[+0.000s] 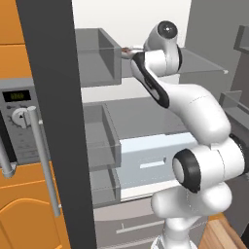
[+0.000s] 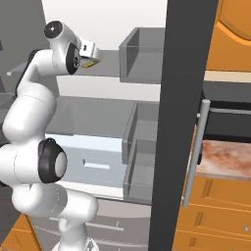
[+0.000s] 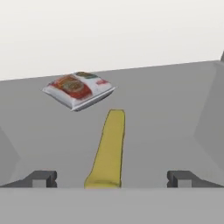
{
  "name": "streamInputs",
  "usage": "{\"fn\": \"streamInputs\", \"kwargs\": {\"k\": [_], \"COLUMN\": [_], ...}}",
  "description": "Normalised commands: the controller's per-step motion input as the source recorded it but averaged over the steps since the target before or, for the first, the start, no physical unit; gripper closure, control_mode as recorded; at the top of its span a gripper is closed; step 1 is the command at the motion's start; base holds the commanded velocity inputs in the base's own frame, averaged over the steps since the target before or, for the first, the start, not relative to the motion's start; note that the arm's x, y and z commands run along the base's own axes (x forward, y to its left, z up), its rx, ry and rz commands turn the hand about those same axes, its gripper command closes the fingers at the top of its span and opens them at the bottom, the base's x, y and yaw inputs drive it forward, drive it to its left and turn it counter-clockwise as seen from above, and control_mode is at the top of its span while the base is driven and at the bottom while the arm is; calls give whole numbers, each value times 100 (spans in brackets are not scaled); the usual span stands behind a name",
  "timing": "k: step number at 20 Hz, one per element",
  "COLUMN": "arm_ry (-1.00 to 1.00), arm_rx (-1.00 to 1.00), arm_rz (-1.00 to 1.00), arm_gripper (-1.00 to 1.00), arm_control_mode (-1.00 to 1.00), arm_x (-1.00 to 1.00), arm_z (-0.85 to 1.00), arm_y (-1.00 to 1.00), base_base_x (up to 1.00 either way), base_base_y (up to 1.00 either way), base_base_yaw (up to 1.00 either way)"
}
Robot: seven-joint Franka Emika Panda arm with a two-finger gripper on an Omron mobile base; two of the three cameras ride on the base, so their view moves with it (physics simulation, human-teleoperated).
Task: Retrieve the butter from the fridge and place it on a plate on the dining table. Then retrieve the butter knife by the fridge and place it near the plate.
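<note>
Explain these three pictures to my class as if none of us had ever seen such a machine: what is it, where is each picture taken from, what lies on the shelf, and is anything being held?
The white jointed thing is a robot arm on a base that can drive, in a computer-drawn kitchen. It reaches into an open grey fridge. Two pictures come from cameras on the base, behind the arm: one from its left, one from its right, so they show the same scene from two sides. The third comes from a camera on the hand, looking along the gripper, whose two dark fingertips rise at the bottom, far apart. On the grey shelf lies the butter, a pale yellow stick, pointing away between the open fingertips. Farther back lies a red and white food packet. Nothing is held: the fingers stand clear of the butter on both sides.
</note>
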Motion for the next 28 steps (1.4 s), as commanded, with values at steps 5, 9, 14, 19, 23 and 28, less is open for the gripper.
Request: {"fn": "streamInputs", "kwargs": {"k": [5,9,14,19,23,28], "arm_ry": [6,6,4,1,4,8], "arm_rx": [-2,0,0,0,-3,-3], "arm_rz": [0,-1,0,0,0,0], "arm_gripper": [-100,-100,-100,-100,-100,-100], "arm_control_mode": [-100,-100,-100,-100,-100,-100], "arm_x": [32,2,6,15,13,1], "arm_z": [-3,0,0,-2,-14,-19], "arm_y": [0,0,0,1,3,6], "base_base_x": [0,0,0,0,0,0], "base_base_y": [0,0,0,0,0,0], "base_base_yaw": [0,0,0,0,0,0]}}
